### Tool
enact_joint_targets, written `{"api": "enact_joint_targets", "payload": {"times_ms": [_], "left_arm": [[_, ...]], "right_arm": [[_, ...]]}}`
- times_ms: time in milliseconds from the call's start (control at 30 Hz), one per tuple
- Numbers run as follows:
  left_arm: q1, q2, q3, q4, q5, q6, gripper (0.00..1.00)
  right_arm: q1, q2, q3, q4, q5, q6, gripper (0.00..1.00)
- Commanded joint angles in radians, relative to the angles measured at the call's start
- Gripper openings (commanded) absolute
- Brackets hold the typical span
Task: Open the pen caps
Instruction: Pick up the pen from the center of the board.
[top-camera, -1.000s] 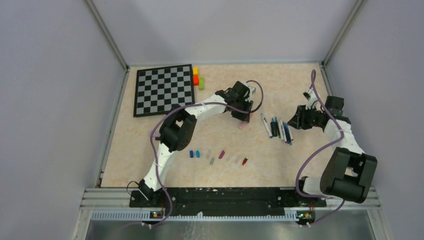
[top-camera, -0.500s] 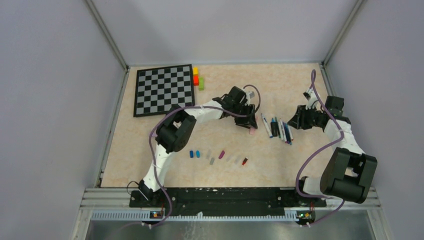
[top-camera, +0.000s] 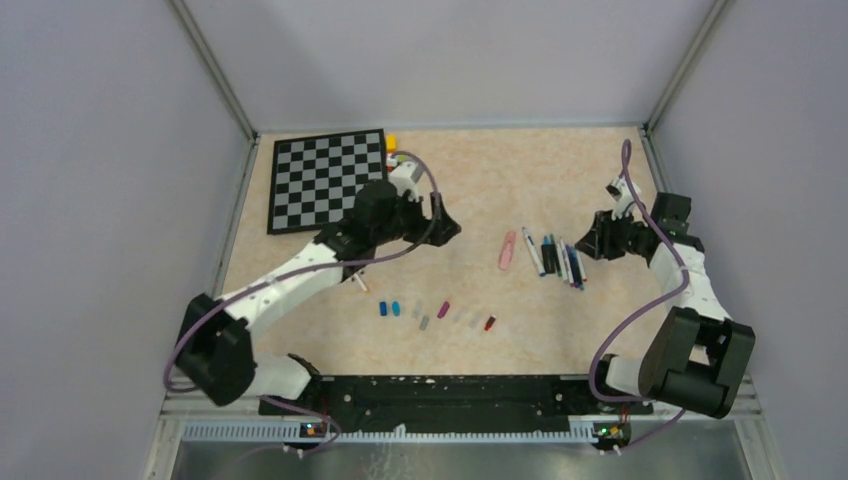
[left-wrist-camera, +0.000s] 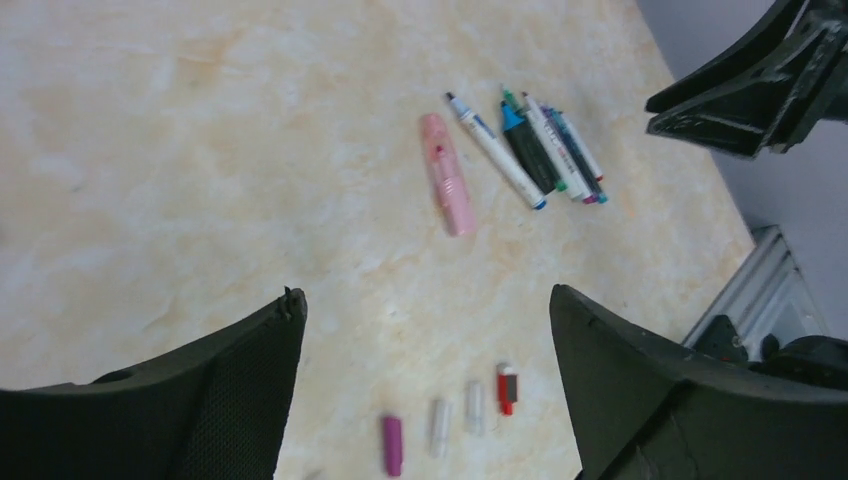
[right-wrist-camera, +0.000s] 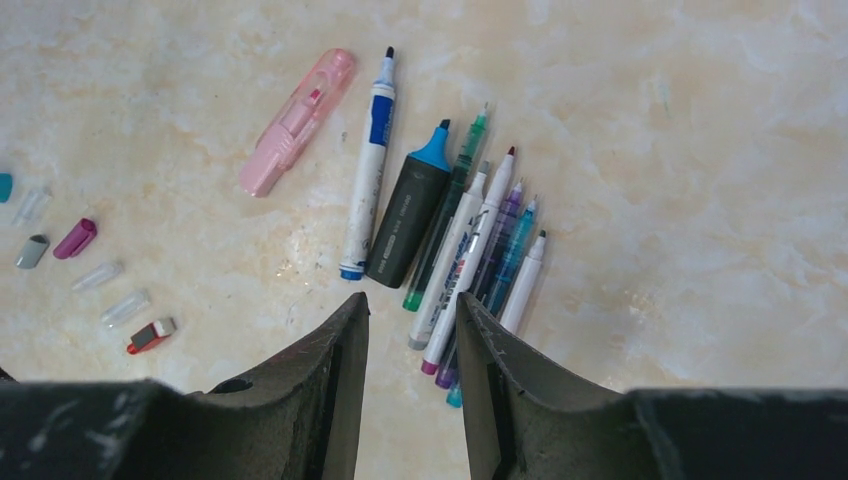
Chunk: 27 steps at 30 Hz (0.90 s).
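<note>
Pen caps: nearest the arm bases, a loose row of pen caps (top-camera: 436, 314) lies on the table (top-camera: 560, 330), all of them off their pens. From the left there are two blue, a clear one, grey, magenta and two more clear ones, with a red cap (right-wrist-camera: 152, 335) at the right end.
Stray pen: one thin pale pen (top-camera: 359, 284) lies just beside the left arm (top-camera: 290, 280), behind the blue caps. It is too small to make out more.
Pink highlighter: the pink highlighter (right-wrist-camera: 296, 122) lies flat, just left of the bundle and not touching it. I can't tell whether its cap is on.
Pens: the pens (right-wrist-camera: 460, 235) lie side by side on the right half, beyond the caps, with bare tips toward the far wall. A white-and-blue marker and a fat dark one with a blue tip lie on the left; thinner green, purple and teal ones are packed together on the right.
Right gripper: the right gripper (right-wrist-camera: 410, 300) hangs above the table, just right of the bundle. Its fingers are a little apart, with the near ends of the pens showing between them, and they grasp nothing.
Left gripper: the left gripper (left-wrist-camera: 427, 300) is raised over bare table between the chessboard and the highlighter, well apart from pens and caps. Its fingers are spread wide, released, with nothing in them.
Chessboard: the chessboard (top-camera: 328, 180) lies flat at the far left.
Blocks: a yellow block (top-camera: 391, 141) peeks out at the board's right edge, behind the left wrist.
</note>
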Motion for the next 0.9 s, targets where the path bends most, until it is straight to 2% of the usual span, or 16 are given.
{"api": "enact_joint_targets", "payload": {"times_ms": [0, 133, 267, 467, 700, 867], "left_arm": [[0.027, -0.233, -0.247, 0.065, -0.229, 0.046, 0.98], [0.098, -0.379, -0.386, 0.039, -0.272, 0.024, 0.99], [0.171, -0.448, -0.45, -0.032, -0.254, -0.027, 0.99], [0.217, -0.526, -0.555, -0.059, -0.267, -0.115, 0.99], [0.221, -0.48, -0.508, -0.201, -0.428, -0.128, 0.99], [0.221, -0.401, -0.475, -0.248, -0.49, -0.188, 0.97]], "right_arm": [[-0.01, -0.049, 0.03, -0.015, -0.095, -0.053, 0.36], [-0.01, -0.074, 0.01, -0.005, -0.143, -0.072, 0.36], [-0.011, -0.087, -0.004, 0.008, -0.162, -0.078, 0.36], [-0.01, -0.087, -0.007, 0.009, -0.165, -0.078, 0.36], [-0.01, -0.087, -0.007, 0.01, -0.17, -0.075, 0.36], [-0.009, -0.088, -0.008, 0.009, -0.17, -0.074, 0.36]]}}
